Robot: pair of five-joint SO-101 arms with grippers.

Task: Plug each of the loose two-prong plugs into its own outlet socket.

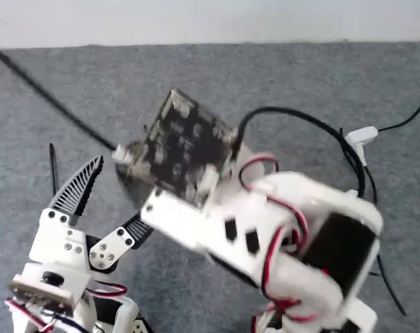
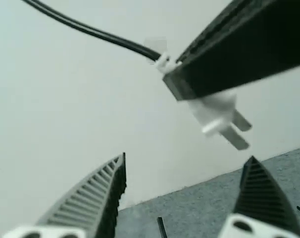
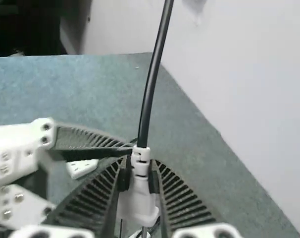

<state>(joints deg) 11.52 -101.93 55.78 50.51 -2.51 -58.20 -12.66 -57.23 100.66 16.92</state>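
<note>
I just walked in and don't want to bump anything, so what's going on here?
The right gripper is shut on a white two-prong plug with a black cable, holding it above the grey carpeted table. The left gripper is open and pointed toward that plug, not touching it. A second white plug lies on the carpet, plugged into a socket.

Two arms are counted, a left arm (image 1: 54,257) and a right arm (image 1: 293,236), and two grippers, a left gripper (image 1: 123,193) and a right gripper (image 3: 139,166). Two white plugs are seen, one gripped plug (image 3: 138,198) and one plug in a socket, along with several black cords (image 1: 50,97).
</note>
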